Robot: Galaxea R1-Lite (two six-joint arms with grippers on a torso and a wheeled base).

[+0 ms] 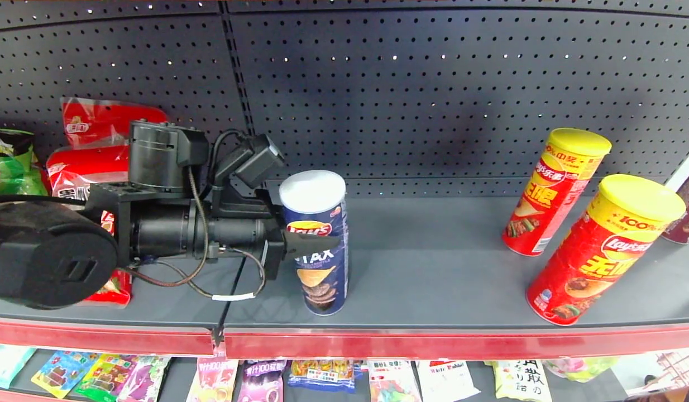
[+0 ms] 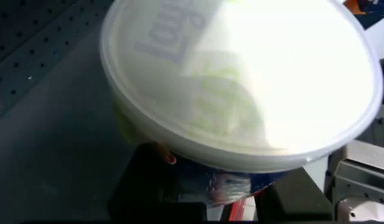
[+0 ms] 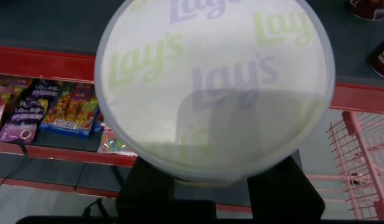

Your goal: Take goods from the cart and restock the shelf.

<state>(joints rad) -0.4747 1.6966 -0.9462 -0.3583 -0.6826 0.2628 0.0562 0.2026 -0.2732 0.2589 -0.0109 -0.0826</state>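
A blue chip can (image 1: 322, 279) with a white lid (image 2: 241, 81) stands upright on the grey shelf (image 1: 434, 268), near its front edge. My left gripper (image 1: 314, 244) comes in from the left and is shut on the can's middle, with one finger (image 1: 308, 245) across the label. In the right wrist view, my right gripper (image 3: 213, 193) is shut on a second chip can whose white printed lid (image 3: 213, 81) hides its body. That can hangs in front of the shelf's red front strip (image 3: 42, 62).
Two red chip cans with yellow lids (image 1: 554, 192) (image 1: 601, 251) stand at the shelf's right, with a dark can (image 1: 685, 212) beyond them. Red snack bags (image 1: 93, 145) and a green bag (image 1: 9, 162) fill the left. Packets line the lower shelf (image 1: 322, 379). A pink cart (image 3: 366, 162) stands beside the right gripper.
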